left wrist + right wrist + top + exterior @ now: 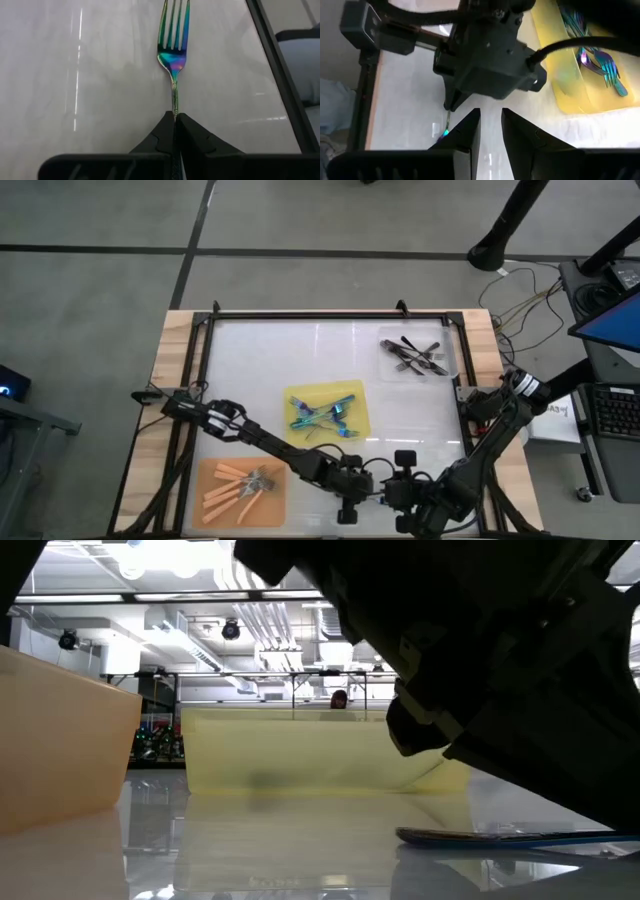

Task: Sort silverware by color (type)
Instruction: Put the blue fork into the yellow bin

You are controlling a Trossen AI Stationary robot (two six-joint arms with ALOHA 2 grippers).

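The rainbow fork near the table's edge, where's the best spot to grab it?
By the thin handle, from above, pinching its narrow sides. The fork seems to lie flat on the table, and its pronged head is wider, so it's harder to pinch. The left tool is shut on the handle just so; the right tool waits open close by.

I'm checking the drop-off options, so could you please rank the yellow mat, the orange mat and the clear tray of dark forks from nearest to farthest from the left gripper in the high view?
From the left gripper, shut on an iridescent fork at the table's near edge:
1. Yellow mat, just beyond it, mid-table.
2. Orange mat, at the near left corner.
3. Clear tray of dark forks, at the far right.
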